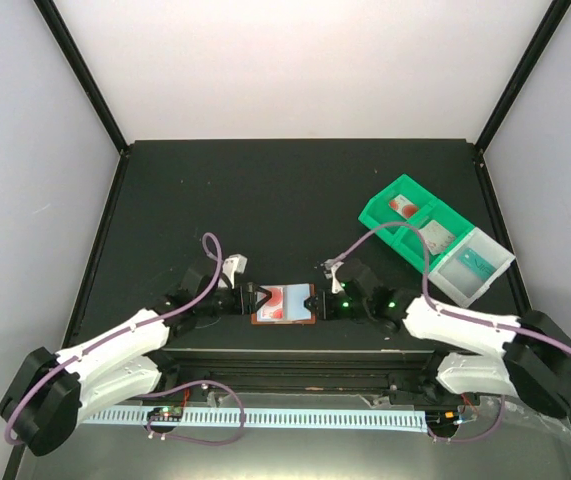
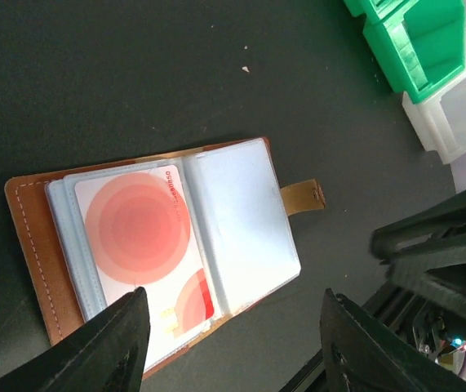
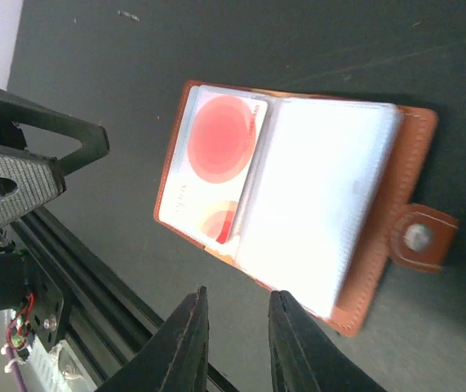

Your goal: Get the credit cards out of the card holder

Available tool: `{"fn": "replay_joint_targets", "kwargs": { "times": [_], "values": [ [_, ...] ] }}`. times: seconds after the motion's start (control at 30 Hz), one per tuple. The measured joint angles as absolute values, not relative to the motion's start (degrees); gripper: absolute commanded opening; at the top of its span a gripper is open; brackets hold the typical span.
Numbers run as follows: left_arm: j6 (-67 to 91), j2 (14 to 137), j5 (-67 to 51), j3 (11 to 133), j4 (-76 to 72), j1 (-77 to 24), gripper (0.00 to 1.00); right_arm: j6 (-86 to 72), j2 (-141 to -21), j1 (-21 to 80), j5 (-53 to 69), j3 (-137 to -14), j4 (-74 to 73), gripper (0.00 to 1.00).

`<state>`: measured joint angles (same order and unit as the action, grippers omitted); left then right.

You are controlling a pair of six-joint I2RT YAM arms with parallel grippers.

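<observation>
The brown leather card holder (image 1: 285, 303) lies open and flat on the black table between my two grippers. In the left wrist view a white credit card with red circles (image 2: 139, 245) sits in its left clear sleeve. The right sleeve (image 2: 241, 216) looks pale blue, and I cannot tell whether it holds a card. The snap tab (image 2: 302, 196) sticks out to the right. My left gripper (image 2: 233, 335) is wide open and empty, just off the holder's near edge. My right gripper (image 3: 237, 314) is narrowly open and empty, beside the holder (image 3: 298, 196), not touching it.
A green compartmented tray (image 1: 415, 225) with a clear bin (image 1: 470, 265) attached stands at the back right; small cards lie in its compartments. The black rail of the table's near edge (image 3: 77, 269) runs close under both grippers.
</observation>
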<state>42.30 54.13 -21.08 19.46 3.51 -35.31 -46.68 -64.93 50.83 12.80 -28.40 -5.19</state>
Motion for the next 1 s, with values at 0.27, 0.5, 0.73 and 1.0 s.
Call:
{"fn": "replay_joint_targets", "kwargs": {
  "times": [0.27,0.5,0.73,1.0],
  "values": [
    [41.69,56.58,-20.97,18.68,1.93,-34.72,0.42,-48.25,-77.95,55.35,11.22,-35.48,0.64,0.22],
    [42.92,60.71,-23.79,13.21,-6.39,-34.57,0.34,-48.82,-84.47,55.64,11.22,-38.39,4.25,0.20],
    [42.63,69.80,-25.19,13.13,-11.35,-34.57,0.19,-48.60,-90.96,55.64,10.90,-40.64,4.75,0.20],
    [43.53,72.23,-26.63,12.38,-15.14,-34.57,0.11,-47.90,-92.23,55.64,8.45,-41.12,4.40,0.22]
  ]
}}
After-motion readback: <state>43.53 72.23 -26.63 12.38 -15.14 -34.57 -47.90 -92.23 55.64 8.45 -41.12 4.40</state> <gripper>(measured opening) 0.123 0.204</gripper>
